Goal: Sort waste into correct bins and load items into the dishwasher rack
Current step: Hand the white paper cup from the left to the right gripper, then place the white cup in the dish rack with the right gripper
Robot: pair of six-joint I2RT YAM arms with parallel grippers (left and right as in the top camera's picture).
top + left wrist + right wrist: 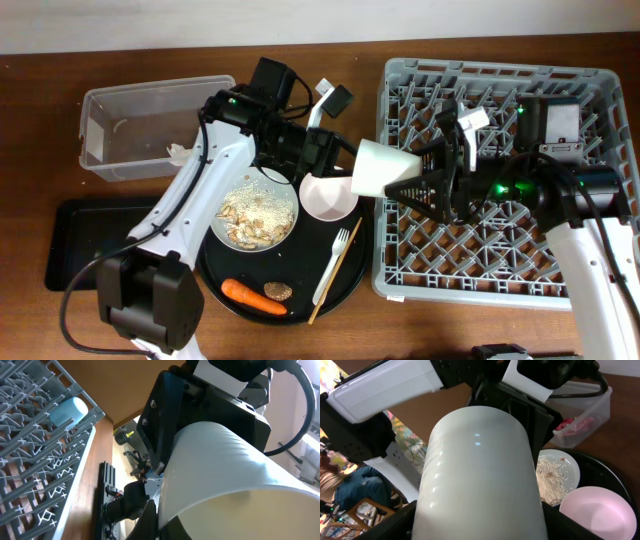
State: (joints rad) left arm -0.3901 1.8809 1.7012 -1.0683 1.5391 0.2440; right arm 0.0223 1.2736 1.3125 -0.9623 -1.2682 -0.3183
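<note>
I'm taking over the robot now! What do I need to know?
Left hand: shut on the small white cup, held at the edge of the rack.
Right hand: around that cup, grip unclear.
Done: light blue cup in rack, red wrapper in clear tub.
To do: white cup, plate of grains, pink bowl, fork, stick, carrot, brown piece on round tray.

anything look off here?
Nothing spilled or broken. Only oddity: the small white tapered cup hangs sideways in mid-air at the edge of the large grey plastic lattice crate, pinched by the left hand, the right hand open around its base.
</note>
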